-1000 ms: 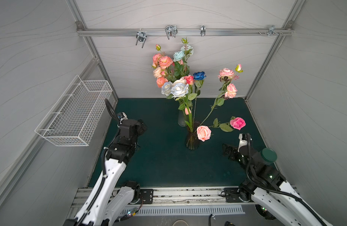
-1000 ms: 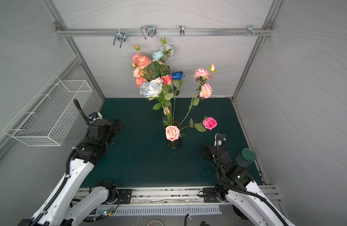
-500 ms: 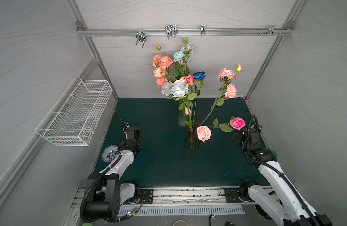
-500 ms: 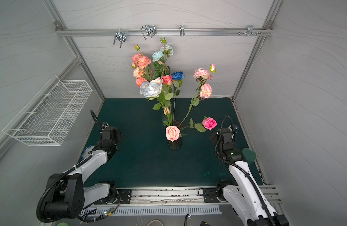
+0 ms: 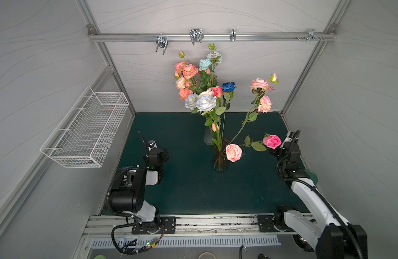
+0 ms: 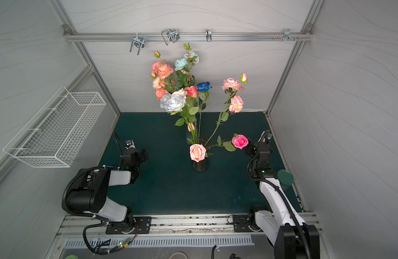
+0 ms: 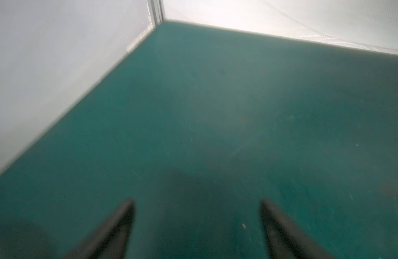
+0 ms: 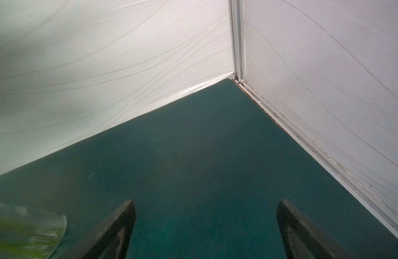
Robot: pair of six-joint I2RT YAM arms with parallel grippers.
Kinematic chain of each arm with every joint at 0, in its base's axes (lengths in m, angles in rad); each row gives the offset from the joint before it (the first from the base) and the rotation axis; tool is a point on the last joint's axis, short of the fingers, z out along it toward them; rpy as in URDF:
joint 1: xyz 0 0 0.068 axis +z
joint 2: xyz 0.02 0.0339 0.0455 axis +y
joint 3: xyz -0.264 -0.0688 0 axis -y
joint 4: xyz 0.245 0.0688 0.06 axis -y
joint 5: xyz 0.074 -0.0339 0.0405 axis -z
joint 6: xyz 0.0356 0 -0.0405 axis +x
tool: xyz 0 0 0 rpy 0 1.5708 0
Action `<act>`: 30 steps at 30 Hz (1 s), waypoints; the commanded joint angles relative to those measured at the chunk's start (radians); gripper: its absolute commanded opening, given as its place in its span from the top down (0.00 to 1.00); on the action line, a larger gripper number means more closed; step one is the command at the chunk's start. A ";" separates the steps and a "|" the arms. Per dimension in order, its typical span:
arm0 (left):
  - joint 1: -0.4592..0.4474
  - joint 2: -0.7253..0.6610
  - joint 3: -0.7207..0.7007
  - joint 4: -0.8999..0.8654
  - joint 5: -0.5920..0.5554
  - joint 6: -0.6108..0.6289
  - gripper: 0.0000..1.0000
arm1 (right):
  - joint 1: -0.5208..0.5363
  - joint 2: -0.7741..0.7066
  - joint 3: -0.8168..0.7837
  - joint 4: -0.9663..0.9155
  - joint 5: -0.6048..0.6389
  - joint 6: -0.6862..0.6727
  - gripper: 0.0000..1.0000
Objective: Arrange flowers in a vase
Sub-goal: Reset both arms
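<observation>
Retreat of both arms toward tabletop (image 5: 193, 190) sides, left hand (image 7: 197, 203) and right hand (image 8: 204, 203) apart and empty, flowers (image 5: 204, 101) standing in vase (image 5: 221, 161), arranging seemingly done.

white panel walls (image 5: 216, 18) | dark green floor mat (image 5: 193, 190) | wire basket (image 5: 85, 130) on left wall | hooks (image 5: 195, 37) on rail (image 5: 126, 37)

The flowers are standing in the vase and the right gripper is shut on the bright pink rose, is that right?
Not quite. The right gripper is open and empty near the bright pink rose, as the right wrist view shows. The flowers do stand in the vase.
</observation>
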 commanded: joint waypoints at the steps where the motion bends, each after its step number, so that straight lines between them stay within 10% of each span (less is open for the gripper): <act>1: 0.005 0.016 0.019 0.157 0.022 0.038 0.00 | -0.045 0.024 -0.051 0.191 -0.104 -0.157 0.01; 17: -0.037 0.018 0.023 0.161 -0.045 0.062 0.00 | -0.031 0.387 -0.044 0.498 -0.316 -0.211 0.01; 26: -0.037 0.018 0.021 0.157 -0.045 0.062 0.00 | 0.096 0.418 -0.074 0.393 -0.137 -0.321 0.01; 30: -0.037 0.018 0.023 0.157 -0.044 0.061 0.00 | 0.052 0.463 -0.079 0.493 -0.250 -0.286 0.01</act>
